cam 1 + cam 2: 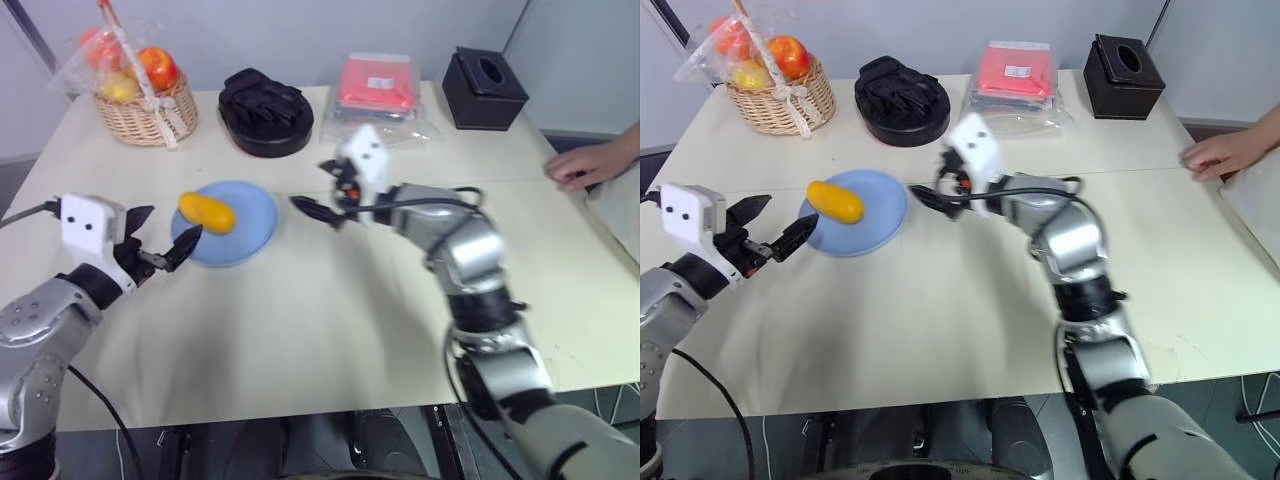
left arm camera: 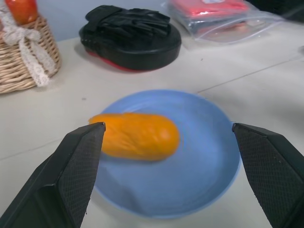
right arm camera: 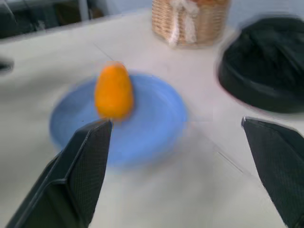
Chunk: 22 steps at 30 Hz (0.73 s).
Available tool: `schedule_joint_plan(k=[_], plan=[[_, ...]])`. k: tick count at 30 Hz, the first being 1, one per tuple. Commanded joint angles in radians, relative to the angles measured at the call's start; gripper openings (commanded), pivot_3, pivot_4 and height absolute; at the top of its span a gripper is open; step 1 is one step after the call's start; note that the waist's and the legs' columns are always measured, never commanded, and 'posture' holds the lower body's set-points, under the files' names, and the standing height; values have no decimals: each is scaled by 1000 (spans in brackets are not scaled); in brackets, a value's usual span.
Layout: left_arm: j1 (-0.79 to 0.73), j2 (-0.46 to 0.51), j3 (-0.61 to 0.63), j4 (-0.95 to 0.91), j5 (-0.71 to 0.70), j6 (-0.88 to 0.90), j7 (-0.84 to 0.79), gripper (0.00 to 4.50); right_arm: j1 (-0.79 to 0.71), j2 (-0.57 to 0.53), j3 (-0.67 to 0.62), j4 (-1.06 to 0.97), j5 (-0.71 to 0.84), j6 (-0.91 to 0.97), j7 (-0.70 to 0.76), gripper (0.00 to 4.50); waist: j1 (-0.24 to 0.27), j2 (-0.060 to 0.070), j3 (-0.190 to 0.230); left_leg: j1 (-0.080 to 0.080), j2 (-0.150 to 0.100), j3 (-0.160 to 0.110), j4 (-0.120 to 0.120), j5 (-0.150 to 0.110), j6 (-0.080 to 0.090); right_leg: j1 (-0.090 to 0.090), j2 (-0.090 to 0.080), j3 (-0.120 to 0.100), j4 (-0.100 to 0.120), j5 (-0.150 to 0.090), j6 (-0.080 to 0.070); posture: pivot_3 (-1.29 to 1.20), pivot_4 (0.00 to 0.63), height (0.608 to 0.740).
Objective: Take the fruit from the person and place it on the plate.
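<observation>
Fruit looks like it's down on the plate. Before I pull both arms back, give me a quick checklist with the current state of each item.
1. The fruit lies on the plate: ok, toward the rim nearest the wicker basket.
2. Right gripper free of the fruit: ok, open, off the plate's edge above the table.
3. Left gripper empty: ok, open, fingers at the plate's near rim, not holding anything.
4. Fruit settled, not rolling: cannot tell from one moment.
5. Person's hand out of the arms' way: ok, resting at the far right table edge.
6. Black dish clear of the retreat path: ok, it sits beyond the plate.
</observation>
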Motion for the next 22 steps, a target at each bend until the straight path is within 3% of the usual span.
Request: schedule_joint_plan(k=[1,6,10,22], plan=[[0,30,5,-14,-7,-3,-33,4500,89,-169,-119,-229,120,50,118,4441,-1,0,0,0,0,0,0,0,0,0,0,0,-2,0,0,0,150,740],[4,100,28,-7,-20,2,-109,4500,232,-392,-270,-357,231,93,205,4441,-4,0,0,1,5,1,-1,-1,1,2,5,0,-6,0,0,0,150,740],[10,169,57,18,-18,-4,-172,4500,290,-471,-344,-377,292,99,223,4441,-1,0,0,3,5,2,-1,-1,2,4,6,1,-7,0,0,0,150,740],[22,210,92,35,-22,-5,-237,4500,357,-520,-359,-372,366,53,209,4441,9,0,0,4,5,2,0,-1,2,6,6,0,-8,0,0,0,150,740]])
